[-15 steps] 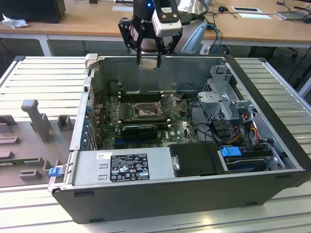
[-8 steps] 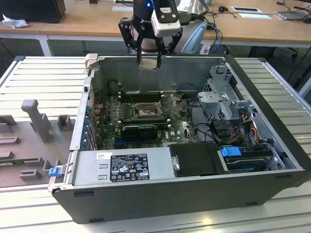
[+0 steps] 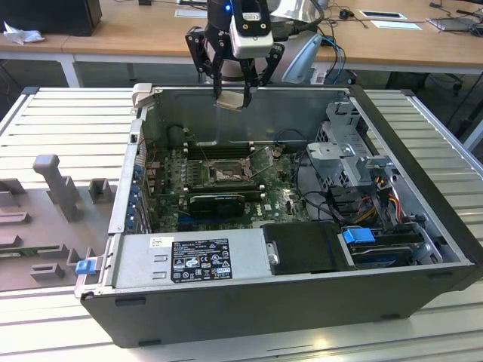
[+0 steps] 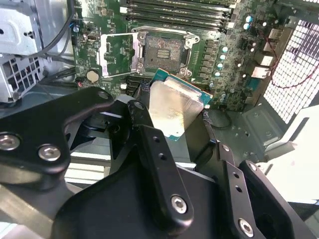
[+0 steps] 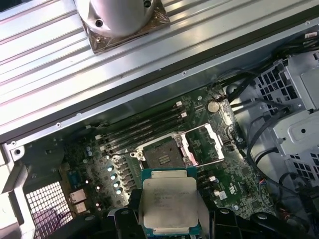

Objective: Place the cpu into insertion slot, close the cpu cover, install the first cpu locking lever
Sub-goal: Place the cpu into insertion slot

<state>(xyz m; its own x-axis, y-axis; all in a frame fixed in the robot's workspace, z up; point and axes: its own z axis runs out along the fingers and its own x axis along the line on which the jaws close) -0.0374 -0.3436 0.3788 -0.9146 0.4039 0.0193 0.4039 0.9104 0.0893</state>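
— 1 of 3 steps is in hand, I'd judge: placing the cpu (image 5: 168, 206). The other 2 look untouched.
— What has the gripper (image 3: 229, 93) got?
— Its 2 fingers are clamped on opposite edges of the cpu, with the metal top facing the cameras in both wrist views. In the exterior view it hangs over the far wall of the case (image 3: 302, 113), well above the board (image 3: 283, 197).
— And the slot?
— The slot (image 4: 163, 52) lies bare on the board, dark centre showing, near the memory slots (image 4: 174, 12). The cover (image 4: 133, 54) is swung up off it on its hinge, so nothing blocks the way in.
— So the chip isn't seated.
— No, it's well apart from the slot. In the first wrist view its edges run roughly square with the slot's frame.
— What does the placing call for?
— My guess: centre the chip over the slot, keep its edges parallel to the frame, hold it level and lower it gently. A dipped corner could bend the contacts. The cover has to be up until the chip lies flat.
— Levers?
— I can't make them out well enough to say how they stand.
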